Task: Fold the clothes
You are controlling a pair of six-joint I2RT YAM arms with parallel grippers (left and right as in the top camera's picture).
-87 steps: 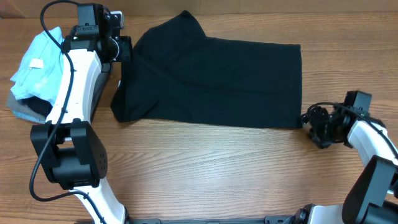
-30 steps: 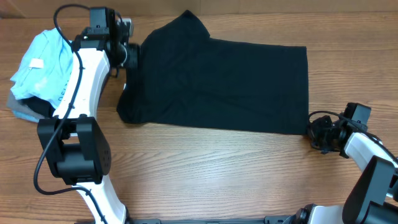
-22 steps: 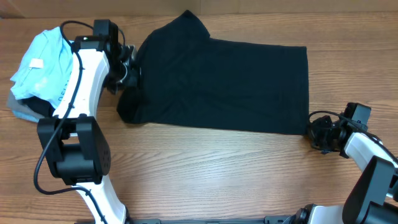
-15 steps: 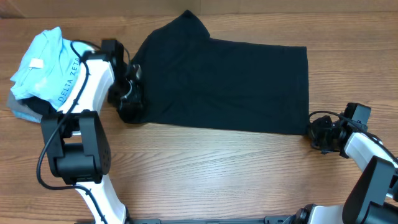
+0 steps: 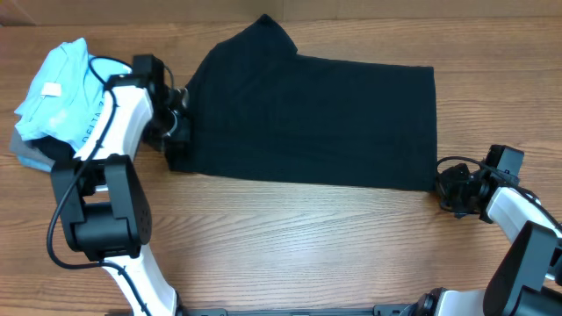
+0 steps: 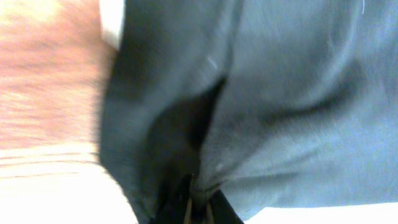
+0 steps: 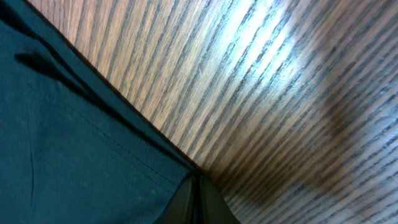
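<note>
The shirt [image 5: 307, 114] lies flat on the desk [image 5: 307, 254], stretched between my grippers. My left gripper [image 5: 176, 147] is clenched on its near corner, and the right gripper [image 5: 441, 185] pinches the hem corner. It's soft, limp cotton, I judge, so corners are the right hold, or it sags.

Overhead straight down on table [image 5: 307, 237], wrist views very close, all sharing the black T-shirt [image 5: 316, 114]

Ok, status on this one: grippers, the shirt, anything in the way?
Left gripper shut on black T-shirt, near-left corner. Right gripper shut on its near-right corner. Shirt lies spread flat. Light blue shirt off left, clear of it.
</note>
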